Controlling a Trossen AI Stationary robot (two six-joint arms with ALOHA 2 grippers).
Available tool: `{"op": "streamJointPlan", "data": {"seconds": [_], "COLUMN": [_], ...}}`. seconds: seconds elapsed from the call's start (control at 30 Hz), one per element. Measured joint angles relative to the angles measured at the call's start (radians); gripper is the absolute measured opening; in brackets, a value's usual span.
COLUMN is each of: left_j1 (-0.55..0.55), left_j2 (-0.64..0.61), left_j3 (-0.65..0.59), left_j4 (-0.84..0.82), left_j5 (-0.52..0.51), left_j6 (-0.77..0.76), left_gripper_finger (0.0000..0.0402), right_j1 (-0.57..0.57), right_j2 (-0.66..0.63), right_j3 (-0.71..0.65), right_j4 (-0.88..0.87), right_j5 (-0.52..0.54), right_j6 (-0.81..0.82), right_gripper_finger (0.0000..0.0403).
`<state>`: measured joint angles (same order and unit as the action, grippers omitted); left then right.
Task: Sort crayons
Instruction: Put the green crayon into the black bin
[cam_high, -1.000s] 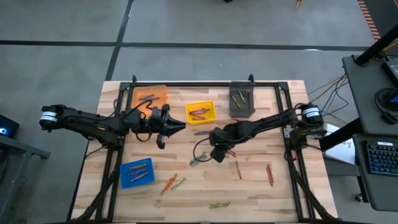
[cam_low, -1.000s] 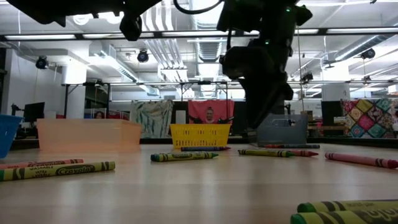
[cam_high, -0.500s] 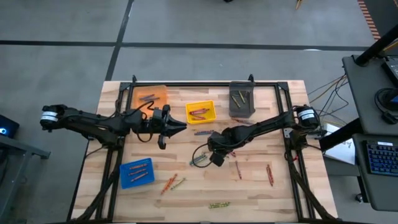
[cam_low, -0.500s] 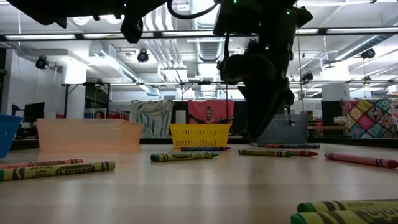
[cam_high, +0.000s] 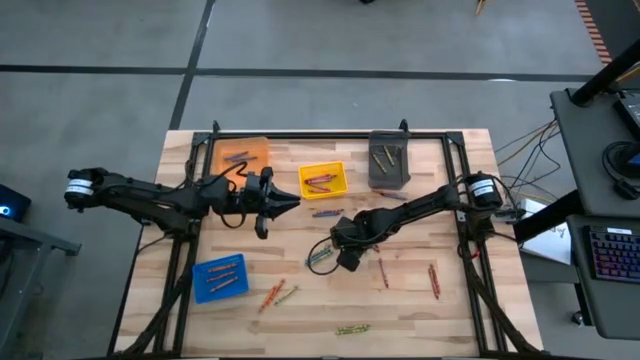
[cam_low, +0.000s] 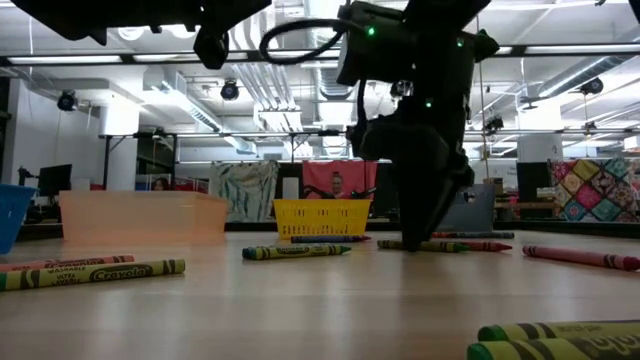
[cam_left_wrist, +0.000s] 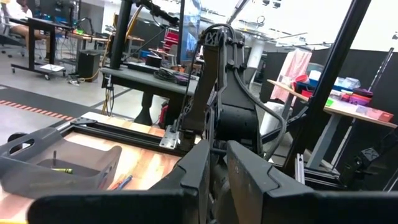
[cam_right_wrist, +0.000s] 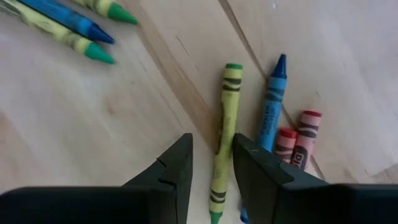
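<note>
Two fingers straddling yellow-green crayon (cam_right_wrist: 222, 140) — right hand (cam_right_wrist: 211, 165)

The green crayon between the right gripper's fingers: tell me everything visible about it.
The green crayon is a thin wax stick in a yellow-green paper wrapper with dark bands near both ends and a bare green tip. It lies flat on the wooden table, running lengthwise through the gap of the open right gripper, whose fingers straddle it without clearly touching. A blue crayon lies close beside it, with two red crayons beyond that. Whether the blue one touches it cannot be told.
</note>
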<state>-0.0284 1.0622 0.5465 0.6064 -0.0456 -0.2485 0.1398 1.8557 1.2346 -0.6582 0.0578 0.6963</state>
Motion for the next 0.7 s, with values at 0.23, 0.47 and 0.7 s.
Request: {"op": "streamJointPlan", "data": {"seconds": [0.23,0.47,0.7], "left_j1": [-0.001,-0.001,-0.001], "left_j2": [0.000,0.000,0.000], "left_j3": [0.001,0.001,0.001], "left_j4": [0.004,0.004,0.006], "left_j5": [0.000,0.000,0.000], "left_j6": [0.000,0.004,0.019], "left_gripper_finger": [0.0039,0.0039,0.0039], "right_j1": [0.000,0.001,0.000], "right_j2": [0.013,0.013,0.013], "right_j3": [0.000,-0.001,0.000], "right_j4": [0.032,0.050,0.066], "right_j5": [-0.002,0.000,0.004], "right_j6": [-0.001,-0.001,-0.018], "right_gripper_finger": [0.0082,0.0033,0.0011]}}
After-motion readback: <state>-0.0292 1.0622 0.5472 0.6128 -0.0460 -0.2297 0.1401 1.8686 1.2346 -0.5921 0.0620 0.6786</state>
